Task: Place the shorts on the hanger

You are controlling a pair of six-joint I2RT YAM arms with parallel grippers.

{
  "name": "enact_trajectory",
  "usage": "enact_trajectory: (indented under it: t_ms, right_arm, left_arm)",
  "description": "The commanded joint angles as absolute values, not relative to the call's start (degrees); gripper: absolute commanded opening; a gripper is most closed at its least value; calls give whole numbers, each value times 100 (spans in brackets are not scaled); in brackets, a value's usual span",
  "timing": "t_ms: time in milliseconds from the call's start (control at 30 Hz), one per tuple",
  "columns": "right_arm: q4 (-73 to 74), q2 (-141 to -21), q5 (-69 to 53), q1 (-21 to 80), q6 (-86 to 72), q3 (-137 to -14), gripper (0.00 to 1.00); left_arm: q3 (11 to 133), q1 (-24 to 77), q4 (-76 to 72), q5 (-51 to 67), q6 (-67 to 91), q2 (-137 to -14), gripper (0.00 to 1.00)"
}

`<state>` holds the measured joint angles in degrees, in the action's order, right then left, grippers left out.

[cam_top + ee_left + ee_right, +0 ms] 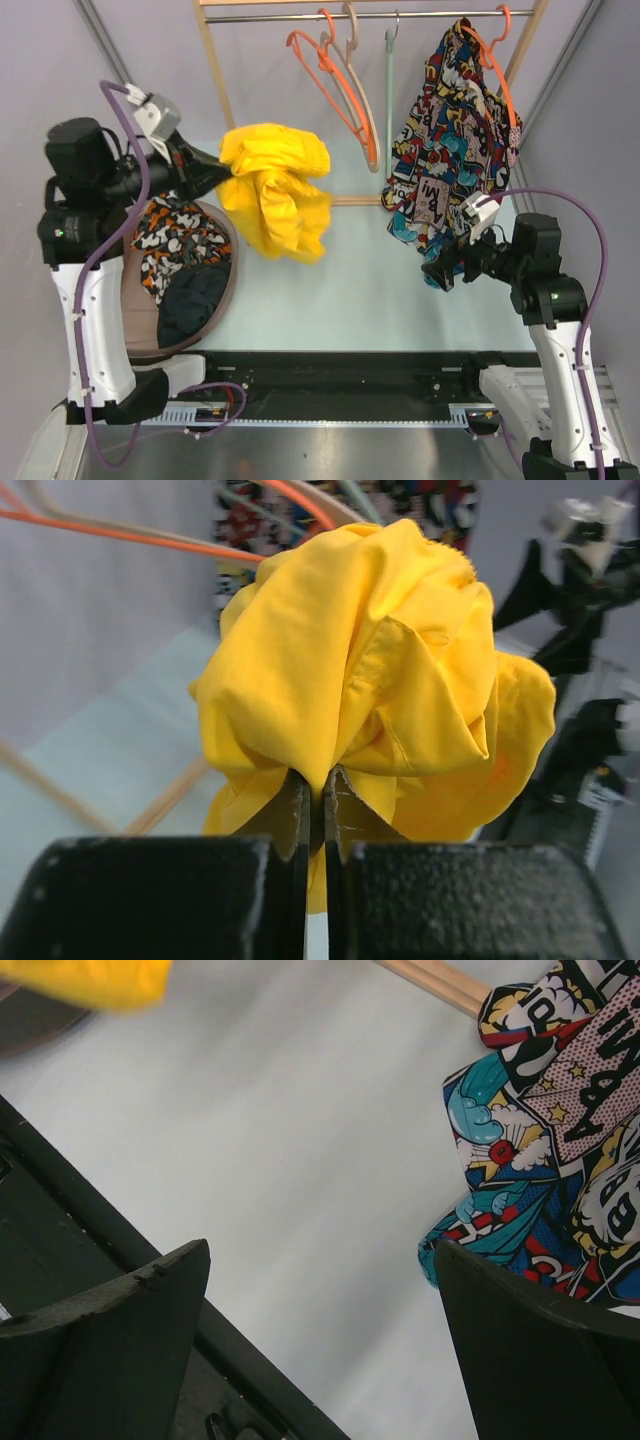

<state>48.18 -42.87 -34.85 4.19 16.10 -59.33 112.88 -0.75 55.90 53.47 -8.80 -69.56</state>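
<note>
The bright yellow shorts [275,190] hang bunched in the air from my left gripper [222,168], which is shut on a fold of them above the table's left part. In the left wrist view the shorts [370,670] fill the middle and the jaws pinch fabric at my left gripper [322,792]. A corner of the shorts [90,980] shows at the top left of the right wrist view. The pale mint-green hanger [389,110] hangs edge-on from the rail, right of the shorts. My right gripper [437,274] is open and empty, low beside the comic-print garment; its jaws [320,1300] stand wide apart.
A rail [370,14] on a wooden frame carries an empty orange hanger [335,85], a beige hanger [358,80] and the comic-print garment [450,140] on another orange hanger. A brown basket [135,330] at the left holds an orange-black-white cloth [175,240] and dark fabric.
</note>
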Motion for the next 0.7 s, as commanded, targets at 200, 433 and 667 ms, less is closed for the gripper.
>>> enact_trajectory:
  t_ms: [200,433,667]
  right_arm:
    - [4816,-4201,-3454,466,1608,-5968,100]
    - [5239,-4245,-3700,536,1881,-5959,100]
    - [4869,-4561,-3718,571,1442,-5880,100]
  left_arm:
    - [6531,-68,2327,7919,-477,-6123,52]
    - [8429,-747,8402,6715,-6960,-7797,100]
    - [7050,2093,5085,4030,-4923,-6233,98]
